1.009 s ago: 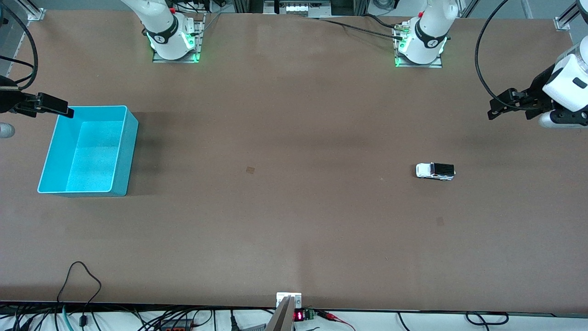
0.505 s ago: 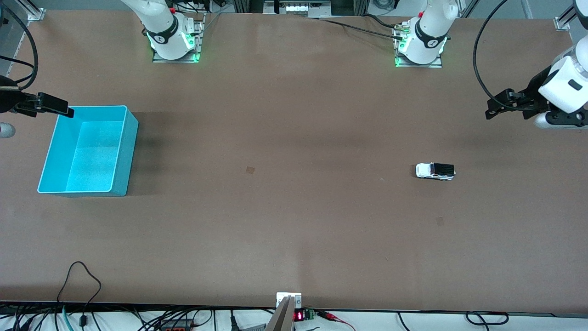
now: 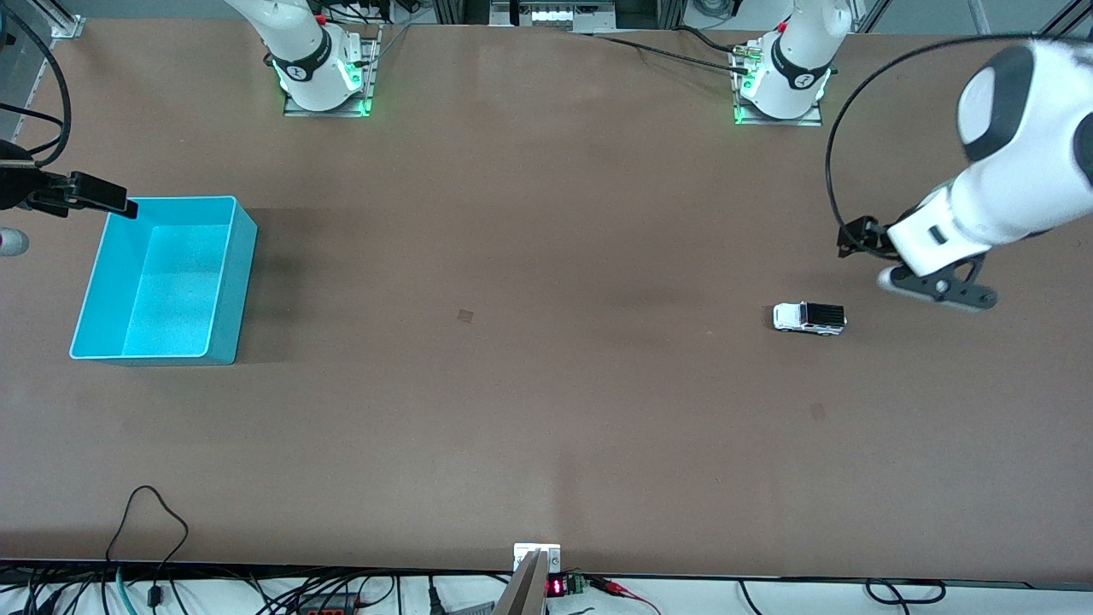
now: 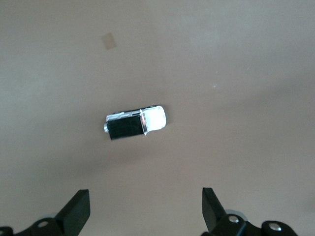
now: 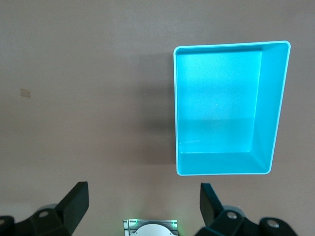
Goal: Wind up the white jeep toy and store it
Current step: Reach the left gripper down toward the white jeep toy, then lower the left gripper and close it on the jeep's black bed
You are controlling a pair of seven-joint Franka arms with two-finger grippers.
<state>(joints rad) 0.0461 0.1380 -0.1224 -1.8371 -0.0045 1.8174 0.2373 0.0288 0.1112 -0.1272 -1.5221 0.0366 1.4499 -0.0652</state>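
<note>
A brown table point(image 3: 546, 410) is seen from above, with two white robot arms based along its upper edge. The white jeep toy point(image 3: 809, 318) sits on its wheels on the bare tabletop toward the left arm's end, well apart from the turquoise bin point(image 3: 229, 282), which stands open and empty toward the right arm's end. The left arm is bent down from the table's end, its wrist angled toward the toy, and the left gripper point(image 3: 862, 243) is held in the air over the table just beside the toy. In the left wrist view the toy point(image 4: 135, 123) is seen below the left gripper point(image 4: 145, 209), whose two dark fingers point(image 4: 76, 211) are spread wide apart with nothing between them. The right gripper point(image 3: 107, 198) is held by the bin's corner, waiting, its fingers point(image 5: 74, 201) likewise spread apart and empty.
</note>
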